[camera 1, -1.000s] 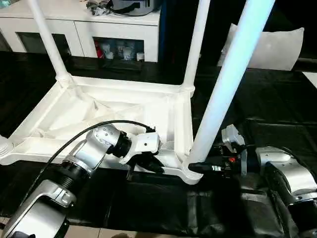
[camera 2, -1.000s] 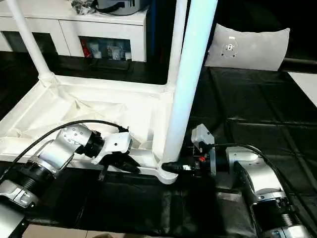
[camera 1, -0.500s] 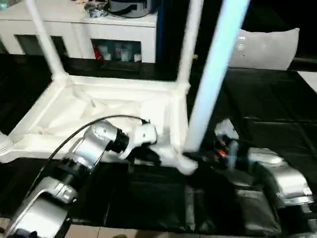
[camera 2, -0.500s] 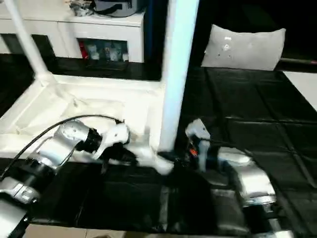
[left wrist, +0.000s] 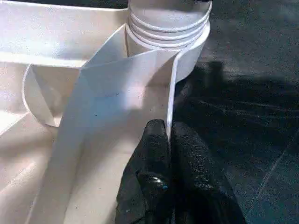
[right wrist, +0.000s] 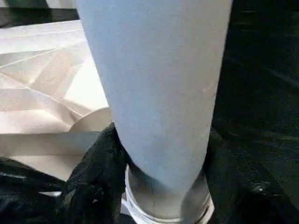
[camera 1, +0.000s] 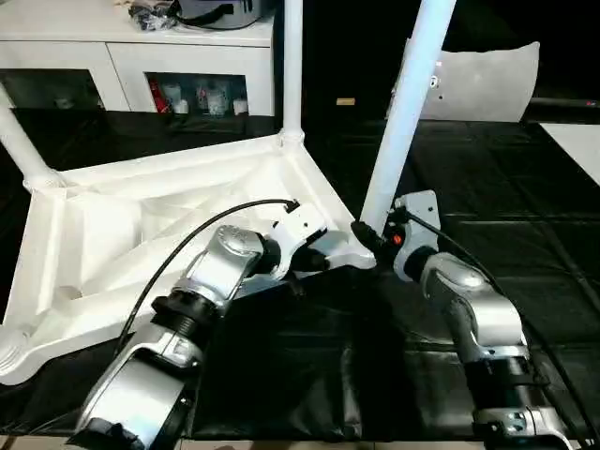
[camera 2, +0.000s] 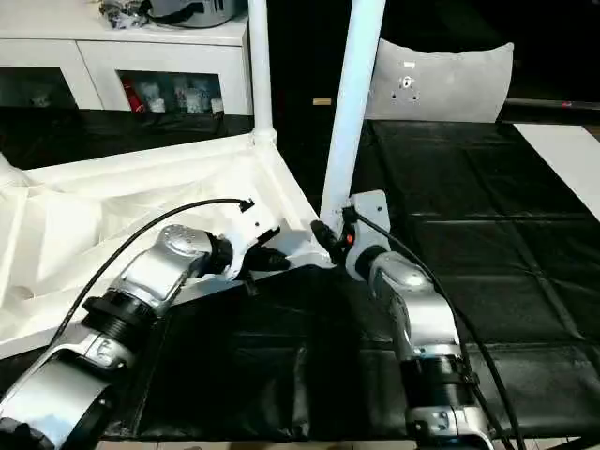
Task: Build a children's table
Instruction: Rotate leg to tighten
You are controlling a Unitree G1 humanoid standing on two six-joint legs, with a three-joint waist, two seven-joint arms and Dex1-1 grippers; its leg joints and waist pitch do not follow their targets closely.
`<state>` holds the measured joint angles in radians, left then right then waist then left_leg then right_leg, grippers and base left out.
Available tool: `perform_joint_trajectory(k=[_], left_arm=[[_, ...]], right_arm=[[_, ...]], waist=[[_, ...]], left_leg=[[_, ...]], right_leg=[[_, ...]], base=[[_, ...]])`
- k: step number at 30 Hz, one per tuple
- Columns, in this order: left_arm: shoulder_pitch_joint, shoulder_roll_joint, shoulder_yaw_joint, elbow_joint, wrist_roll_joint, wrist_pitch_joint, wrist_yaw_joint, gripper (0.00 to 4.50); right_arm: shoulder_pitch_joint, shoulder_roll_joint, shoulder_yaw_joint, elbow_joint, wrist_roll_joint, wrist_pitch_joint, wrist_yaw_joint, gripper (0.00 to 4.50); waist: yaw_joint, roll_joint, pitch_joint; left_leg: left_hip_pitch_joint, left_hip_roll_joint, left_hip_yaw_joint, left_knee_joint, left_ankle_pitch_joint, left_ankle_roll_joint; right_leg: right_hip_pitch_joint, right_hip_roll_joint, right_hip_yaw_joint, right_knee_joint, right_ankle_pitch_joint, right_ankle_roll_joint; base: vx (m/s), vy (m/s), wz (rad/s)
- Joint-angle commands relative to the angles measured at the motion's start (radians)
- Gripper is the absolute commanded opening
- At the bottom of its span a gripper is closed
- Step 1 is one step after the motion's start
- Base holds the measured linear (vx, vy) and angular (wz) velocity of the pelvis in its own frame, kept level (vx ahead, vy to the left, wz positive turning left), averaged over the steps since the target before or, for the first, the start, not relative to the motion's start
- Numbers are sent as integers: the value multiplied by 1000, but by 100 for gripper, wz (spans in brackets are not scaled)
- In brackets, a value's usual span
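The white table top [camera 1: 141,234] lies upside down on the black mat, ribbed underside up. Three legs stand in its corner sockets: one at the far corner [camera 1: 292,66], one at the left [camera 1: 19,150], one at the near right corner [camera 1: 408,112]. The near left socket [camera 1: 14,349] is empty. My left gripper [camera 1: 323,261] is shut on the top's thin rim [left wrist: 170,93] just beside the near right socket. At the base of the near right leg [right wrist: 159,93], my right gripper [camera 1: 368,239] is closed around it, one black finger [right wrist: 93,182] on each side.
A white cabinet [camera 1: 141,56] with glass doors stands along the back, with clutter [camera 1: 197,11] on top. A white cushion [camera 1: 487,80] leans at the back right. The black mat [camera 1: 487,187] reaches to the right, where a strip of pale floor [camera 1: 577,141] begins.
The table top has turned on the mat, its near right corner with the leg swinging away from me. Both grippers kept their hold. The head camera also shifted.
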<state>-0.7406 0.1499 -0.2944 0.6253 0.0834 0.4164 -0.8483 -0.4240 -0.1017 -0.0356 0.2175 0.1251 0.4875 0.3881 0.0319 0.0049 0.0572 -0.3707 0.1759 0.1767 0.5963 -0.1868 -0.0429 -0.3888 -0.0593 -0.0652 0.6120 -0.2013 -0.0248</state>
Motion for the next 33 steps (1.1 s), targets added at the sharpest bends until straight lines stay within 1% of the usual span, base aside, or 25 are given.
perform_joint_trajectory(k=[1,2,3,5,6,8,9,11,13,14,15,17,18,19,20,22,23,24,25,26,27,28,30,31,33], left_arm=[[-51,-45,40,-19,-26,-10,92,0],[-50,-44,41,-20,-26,-10,91,0],[-39,-25,38,-32,-22,-21,71,0],[-22,-3,32,-47,-20,-29,45,0],[-19,1,31,-49,-20,-34,41,0],[4,33,21,-66,-19,-76,6,0],[7,38,19,-68,-19,-79,-1,0],[15,51,13,-75,-17,-87,-17,0],[39,108,-17,-84,-2,-126,-96,0],[56,154,-44,-92,4,-182,-173,0],[56,154,-44,-92,4,-182,-173,0],[62,167,-53,-97,3,-206,-204,0],[67,179,-59,-100,2,-224,-228,0],[74,194,-69,-105,-2,-263,-266,0],[82,211,-81,-116,-8,-272,-306,0],[89,223,-91,-125,-14,-277,-334,0],[95,240,-107,-131,-13,-311,-368,0],[100,255,-123,-137,-11,-341,-399,0],[103,266,-132,-139,-11,-369,-420,0],[107,273,-139,-146,-13,-382,-438,0],[114,283,-147,-159,-18,-398,-468,0],[119,289,-151,-173,-24,-403,-489,0],[125,295,-156,-185,-29,-406,-506,0],[129,300,-159,-194,-31,-414,-522,0],[135,308,-162,-205,-33,-423,-541,0]], right_arm=[[5,65,90,-2,42,7,66,274],[6,65,90,-5,43,8,69,297],[21,50,90,-36,52,7,100,311],[37,23,89,-59,55,-2,120,323],[39,16,90,-60,52,-8,126,323],[66,-44,104,-73,37,-61,174,357],[69,-52,104,-74,36,-67,181,365],[78,-70,104,-77,36,-81,198,370],[100,-134,75,-86,60,-136,287,395],[113,-188,66,-97,83,-168,381,406],[113,-188,66,-97,83,-168,381,406],[118,-207,69,-101,89,-175,419,406],[121,-226,71,-102,98,-174,458,406],[124,-248,75,-99,102,-182,504,406],[125,-275,85,-89,105,-196,551,406],[126,-295,94,-81,109,-208,584,406],[123,-315,102,-67,113,-224,624,406],[117,-331,110,-52,120,-231,666,406],[113,-344,115,-39,130,-240,699,391],[107,-352,119,-27,136,-244,726,379],[97,-364,124,-9,146,-245,769,379],[87,-371,130,4,151,-237,798,379],[79,-376,135,14,155,-229,822,354],[73,-383,144,21,158,-222,850,354],[66,-393,158,28,165,-217,887,333]], waist=[[4,-5,-71],[5,-4,-71],[3,-9,-69],[6,-7,-68],[6,-7,-69],[7,-7,-70],[7,-7,-71],[1,-7,-72],[4,-8,-71],[4,-4,-69],[5,-5,-70],[0,-5,-68],[2,-4,-66],[4,-4,-66],[5,-3,-66],[9,-3,-67],[10,-2,-66],[12,-4,-67],[14,-6,-67],[16,-5,-67],[21,-12,-66],[23,-10,-66],[29,-13,-67],[31,-15,-66],[34,-14,-66]], left_leg=[[9,50,-18,-61,-83,68],[10,51,-19,-62,-87,66],[11,53,-18,-63,-99,62],[11,53,-19,-63,-103,60],[10,54,-19,-63,-98,62],[10,54,-19,-62,-92,65],[5,54,-20,-62,-81,71],[5,53,-20,-61,-74,81],[6,52,-19,-59,-95,87],[4,53,-18,-59,-103,89],[4,54,-20,-59,-110,91],[5,55,-19,-61,-114,90],[9,55,-17,-61,-138,83],[11,56,-17,-61,-142,80],[11,57,-18,-62,-144,78],[14,62,-18,-63,-140,73],[16,62,-17,-63,-138,73],[14,62,-17,-63,-137,75],[12,60,-17,-62,-135,79],[13,60,-17,-62,-137,81],[12,60,-15,-61,-138,81],[12,61,-15,-61,-135,80],[14,63,-14,-61,-133,80],[15,64,-13,-63,-126,80],[14,64,-14,-62,-127,78]], right_leg=[[58,-90,55,-68,-43,-248],[57,-90,55,-69,-53,-246],[57,-90,55,-71,-79,-240],[57,-90,56,-72,-91,-233],[58,-91,57,-70,-81,-232],[59,-90,56,-69,-61,-233],[63,-90,56,-65,-34,-233],[61,-90,55,-63,-14,-241],[61,-93,56,-70,-48,-238],[62,-91,57,-70,-55,-236],[62,-92,56,-71,-62,-233],[58,-87,54,-69,-66,-234],[54,-88,54,-75,-111,-236],[53,-89,55,-76,-122,-234],[54,-90,55,-76,-129,-234],[53,-90,56,-72,-114,-240],[49,-89,56,-71,-108,-244],[52,-90,56,-70,-98,-248],[53,-91,56,-69,-99,-248],[53,-91,55,-70,-106,-249],[53,-92,56,-71,-123,-244],[53,-93,55,-70,-125,-245],[51,-91,54,-69,-136,-242],[48,-90,54,-68,-135,-242],[49,-92,53,-67,-141,-242]], base=[[0,0,0],[0,0,0],[0,0,0],[0,0,0],[0,0,0],[0,0,0],[0,0,0],[0,0,0],[0,0,0],[0,0,0],[0,0,0],[0,0,0],[0,0,0],[0,0,0],[0,0,0],[0,0,0],[0,0,0],[0,0,0],[0,0,0],[0,0,0],[0,0,0],[0,0,0],[0,0,0],[0,0,0],[0,0,0]])
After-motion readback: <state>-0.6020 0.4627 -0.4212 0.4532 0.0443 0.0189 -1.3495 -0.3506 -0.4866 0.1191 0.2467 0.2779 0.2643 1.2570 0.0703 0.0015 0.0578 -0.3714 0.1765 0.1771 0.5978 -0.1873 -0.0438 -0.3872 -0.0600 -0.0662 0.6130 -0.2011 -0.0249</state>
